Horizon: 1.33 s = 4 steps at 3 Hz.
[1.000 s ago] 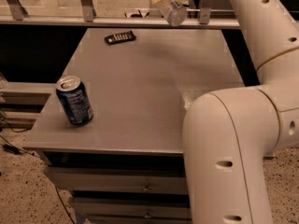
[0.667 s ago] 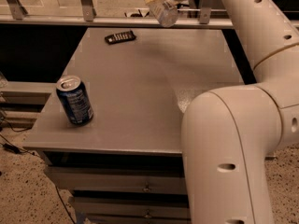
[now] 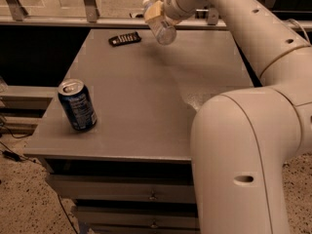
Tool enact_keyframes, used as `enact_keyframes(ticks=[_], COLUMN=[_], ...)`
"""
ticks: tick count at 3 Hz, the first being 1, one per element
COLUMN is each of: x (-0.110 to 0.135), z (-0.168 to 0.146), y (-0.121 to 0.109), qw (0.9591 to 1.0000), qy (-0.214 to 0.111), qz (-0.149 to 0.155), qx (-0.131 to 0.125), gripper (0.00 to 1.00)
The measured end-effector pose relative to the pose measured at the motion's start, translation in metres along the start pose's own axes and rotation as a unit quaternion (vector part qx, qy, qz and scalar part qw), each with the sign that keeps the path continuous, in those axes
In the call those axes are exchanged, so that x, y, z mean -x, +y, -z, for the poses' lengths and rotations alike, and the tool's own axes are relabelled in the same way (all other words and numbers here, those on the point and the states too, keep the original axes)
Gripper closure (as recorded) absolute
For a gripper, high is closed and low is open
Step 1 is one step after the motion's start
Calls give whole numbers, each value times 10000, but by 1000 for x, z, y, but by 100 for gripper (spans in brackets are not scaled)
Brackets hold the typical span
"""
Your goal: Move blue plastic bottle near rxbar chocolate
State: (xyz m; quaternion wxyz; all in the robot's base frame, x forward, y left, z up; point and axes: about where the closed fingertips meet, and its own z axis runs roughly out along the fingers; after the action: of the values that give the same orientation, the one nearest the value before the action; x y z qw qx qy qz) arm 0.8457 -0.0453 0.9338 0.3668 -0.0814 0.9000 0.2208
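Carried left toward rxbar chocolate [image 3: 125, 38] on far counter [image 3: 146, 106], my hand [image 3: 155, 14] pinches blue plastic bottle [image 3: 165, 32] high up; probably light, slick, squashable.

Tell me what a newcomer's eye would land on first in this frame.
The big white arm fills the right side, reaching to the table's far edge. There its gripper holds a clear bottle tilted in the air, just right of the small dark bar lying flat near the far edge. A blue soda can stands alone near the front left corner of the grey table.
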Motion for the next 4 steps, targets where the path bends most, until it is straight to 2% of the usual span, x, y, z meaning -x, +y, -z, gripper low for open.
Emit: enact_keyframes(ticks=[2,3,4], x=[-22,-28,-34], z=[-35,-50,-61], y=[2,-2,-14], qw=[9995,9990,9981], qy=[222,327,418], qz=[-227,-298,-408], qx=[34,-31,-173], gripper=[100,87,64])
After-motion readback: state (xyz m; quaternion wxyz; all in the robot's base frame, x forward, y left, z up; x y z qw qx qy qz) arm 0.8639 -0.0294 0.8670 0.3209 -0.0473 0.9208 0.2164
